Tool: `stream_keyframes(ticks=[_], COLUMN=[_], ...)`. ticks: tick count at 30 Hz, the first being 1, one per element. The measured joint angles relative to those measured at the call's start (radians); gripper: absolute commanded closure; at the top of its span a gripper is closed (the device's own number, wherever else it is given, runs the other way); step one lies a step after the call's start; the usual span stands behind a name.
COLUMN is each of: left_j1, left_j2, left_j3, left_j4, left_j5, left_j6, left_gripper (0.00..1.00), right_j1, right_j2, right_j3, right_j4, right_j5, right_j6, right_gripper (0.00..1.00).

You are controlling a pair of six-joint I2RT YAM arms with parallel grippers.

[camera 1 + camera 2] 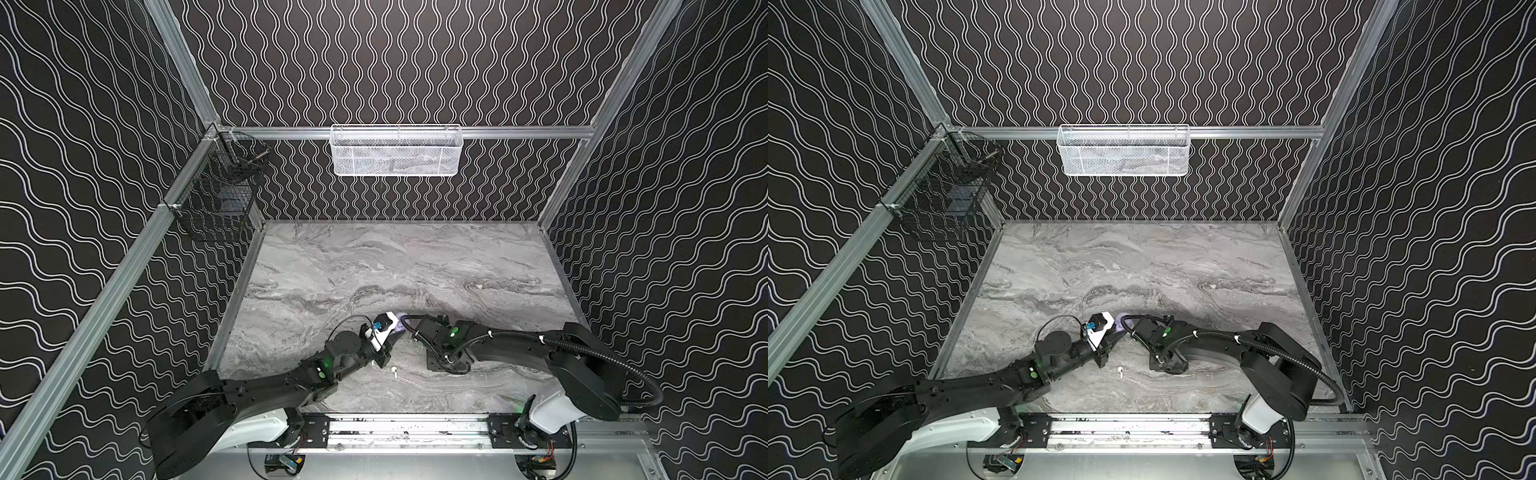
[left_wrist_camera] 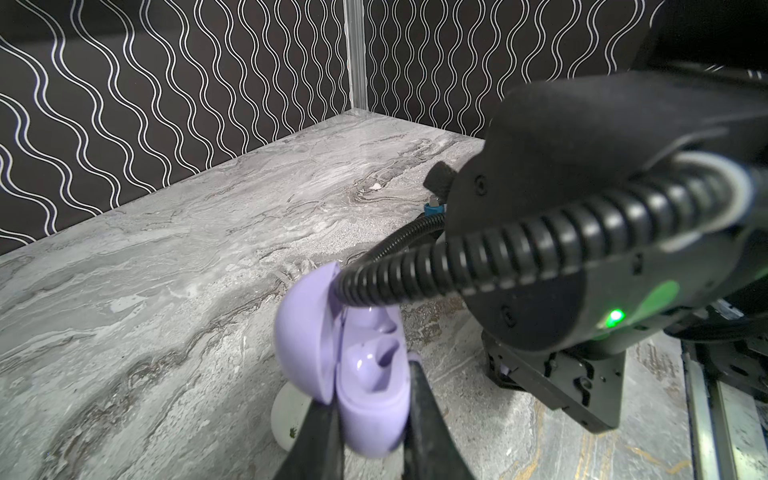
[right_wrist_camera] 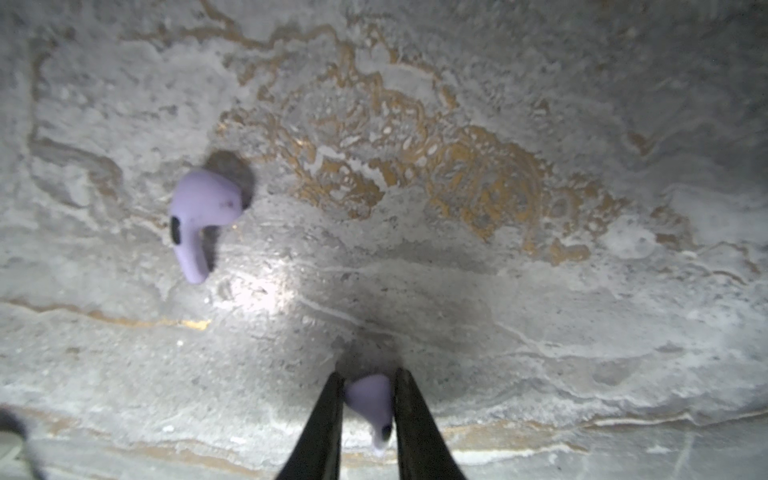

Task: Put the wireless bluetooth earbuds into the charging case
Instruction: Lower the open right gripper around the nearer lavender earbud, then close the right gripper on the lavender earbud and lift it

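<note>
Right gripper (image 3: 368, 374) part-open around lavender earbud (image 3: 370, 401); left gripper (image 2: 368, 382) clamps case (image 2: 365, 419).

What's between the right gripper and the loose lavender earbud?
Nothing: in the right wrist view, bare marble tabletop separates the loose lavender earbud from the right gripper, which has a second lavender earbud between its part-open fingers.

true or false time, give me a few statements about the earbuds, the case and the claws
The left claw grips the open lavender case. True.
The right claw is empty. False: a lavender earbud sits between its fingers.
A second lavender earbud lies loose on the table. True.
The white earbud is inside the case. False: it lies on the table.
</note>
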Motion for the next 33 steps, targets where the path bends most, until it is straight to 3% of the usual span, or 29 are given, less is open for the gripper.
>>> stream_keyframes(ticks=[33], left_j1=[0.0], left_j2=[0.016], left_j3=[0.002], left_j4=[-0.002], left_j5=[0.006], left_j6=[-0.001], left_gripper=[1.0], right_j1=[0.0], right_j2=[0.007], right_j3=[0.005], right_j4=[-0.001], right_j5=[0.001], right_j6=[-0.009], right_gripper=[0.83])
